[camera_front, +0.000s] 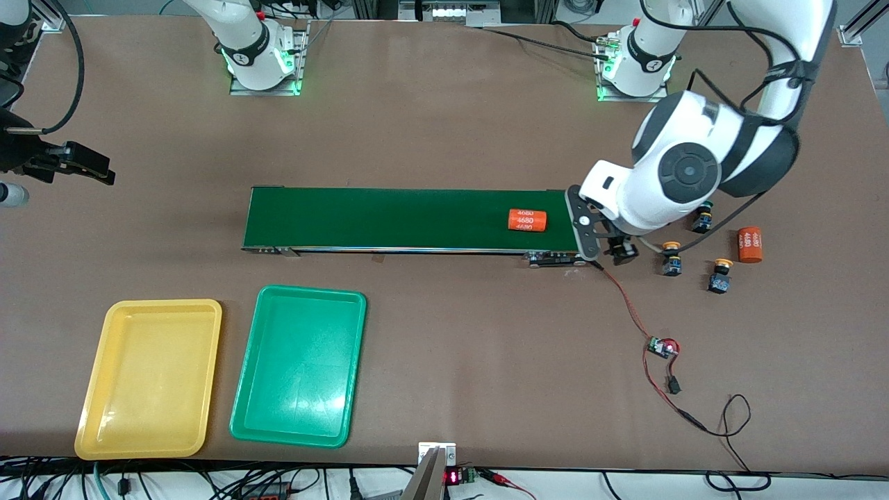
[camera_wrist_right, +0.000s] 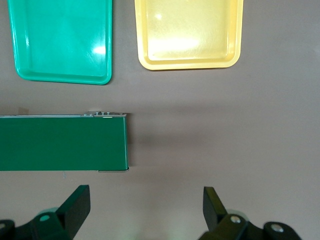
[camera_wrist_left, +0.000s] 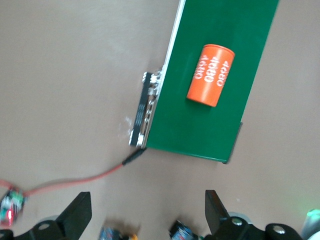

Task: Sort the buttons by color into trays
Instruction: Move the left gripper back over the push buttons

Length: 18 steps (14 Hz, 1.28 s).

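Three buttons show on the table past the belt's end, toward the left arm's end: a green-capped one (camera_front: 703, 217) and two yellow-capped ones (camera_front: 671, 258) (camera_front: 720, 276). My left gripper (camera_front: 618, 250) (camera_wrist_left: 146, 212) hangs open over bare table between the belt's end and these buttons, with nothing between its fingers. Two buttons (camera_wrist_left: 117, 234) (camera_wrist_left: 181, 231) peek in at the edge of the left wrist view. The yellow tray (camera_front: 149, 378) (camera_wrist_right: 190, 32) and the green tray (camera_front: 298, 364) (camera_wrist_right: 62, 40) lie side by side, both without buttons. My right gripper (camera_front: 76, 165) (camera_wrist_right: 145, 205) waits open over the table's right-arm end.
A dark green conveyor belt (camera_front: 410, 219) (camera_wrist_left: 215, 125) (camera_wrist_right: 62, 142) carries an orange cylinder (camera_front: 528, 220) (camera_wrist_left: 210, 75). A second orange cylinder (camera_front: 750, 244) lies beside the buttons. A red wire (camera_front: 625, 305) runs from the belt's end to a small circuit board (camera_front: 663, 347).
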### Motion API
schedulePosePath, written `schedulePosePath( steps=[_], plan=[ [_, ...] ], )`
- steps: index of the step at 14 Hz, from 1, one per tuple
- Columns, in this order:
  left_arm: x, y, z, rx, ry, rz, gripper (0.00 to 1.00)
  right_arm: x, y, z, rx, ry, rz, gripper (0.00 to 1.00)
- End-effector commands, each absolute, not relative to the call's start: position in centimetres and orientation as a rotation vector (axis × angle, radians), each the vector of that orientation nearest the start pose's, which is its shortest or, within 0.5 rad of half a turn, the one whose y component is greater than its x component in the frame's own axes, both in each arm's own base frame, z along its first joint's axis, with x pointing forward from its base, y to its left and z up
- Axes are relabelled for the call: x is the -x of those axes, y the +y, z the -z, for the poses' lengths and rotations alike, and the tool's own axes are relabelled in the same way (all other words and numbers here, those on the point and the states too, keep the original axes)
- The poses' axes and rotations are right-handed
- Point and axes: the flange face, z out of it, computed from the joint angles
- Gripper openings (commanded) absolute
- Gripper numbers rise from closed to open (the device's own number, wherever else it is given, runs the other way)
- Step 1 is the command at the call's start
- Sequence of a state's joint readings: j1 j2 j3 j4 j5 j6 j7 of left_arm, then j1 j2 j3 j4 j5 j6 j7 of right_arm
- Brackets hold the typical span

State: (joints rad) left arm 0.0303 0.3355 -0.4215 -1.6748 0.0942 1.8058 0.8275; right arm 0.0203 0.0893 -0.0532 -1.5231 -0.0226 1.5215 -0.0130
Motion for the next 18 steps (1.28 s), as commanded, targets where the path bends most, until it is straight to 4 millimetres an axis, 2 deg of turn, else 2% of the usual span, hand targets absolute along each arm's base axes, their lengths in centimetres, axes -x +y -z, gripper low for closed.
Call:
schedulePosePath(
  steps=[1, 2, 5, 6, 8, 9, 10, 12, 15, 17, 18],
  plan=[
    [-60.3, -19.6, -43.8, 2.772, 1.570, -0.297, 1.00, -57.7, -2.1, -59.6, 3.169, 0.025, -0.130, 1.00],
    [-60.4, -19.3, -44.0, 2.802, 1.457, -0.316, 1.00, -57.7, -2.2, -59.6, 3.169, 0.027, -0.130, 1.00],
    [-60.9, -19.6, -46.8, 2.803, 1.140, -0.259, 1.00, -57.7, -2.2, -59.6, 3.166, 0.027, -0.130, 1.00],
    [-61.1, -19.3, -48.2, 2.834, 1.060, -0.256, 1.00, -57.7, -2.1, -59.5, 3.163, 0.027, -0.132, 1.00],
    [-62.9, -17.8, -49.0, 2.867, 1.005, -0.241, 1.00, -57.8, -2.1, -59.4, 3.163, 0.027, -0.139, 1.00],
    [-64.0, -17.2, -48.6, 2.883, 0.989, -0.234, 1.00, -57.8, -2.1, -59.4, 3.163, 0.027, -0.139, 1.00],
    [-64.8, -16.6, -47.2, 2.893, 0.977, -0.255, 1.00, -57.8, -2.1, -59.4, 3.163, 0.027, -0.139, 1.00],
    [-65.5, -15.2, -46.1, 2.905, 0.904, -0.279, 1.00, -57.8, -2.1, -59.4, 3.161, 0.027, -0.139, 1.00],
    [-65.0, -12.6, -43.4, 2.947, 0.425, -0.367, 1.00, -57.8, -2.1, -59.3, 3.159, 0.027, -0.141, 1.00],
    [-65.4, -10.1, -40.6, 2.970, 0.124, -0.406, 1.00, -57.8, -2.1, -59.3, 3.159, 0.027, -0.141, 1.00],
    [-65.5, -8.8, -38.8, 2.970, 0.054, -0.432, 1.00, -57.8, -2.1, -59.3, 3.158, 0.029, -0.141, 1.00]
  ],
)
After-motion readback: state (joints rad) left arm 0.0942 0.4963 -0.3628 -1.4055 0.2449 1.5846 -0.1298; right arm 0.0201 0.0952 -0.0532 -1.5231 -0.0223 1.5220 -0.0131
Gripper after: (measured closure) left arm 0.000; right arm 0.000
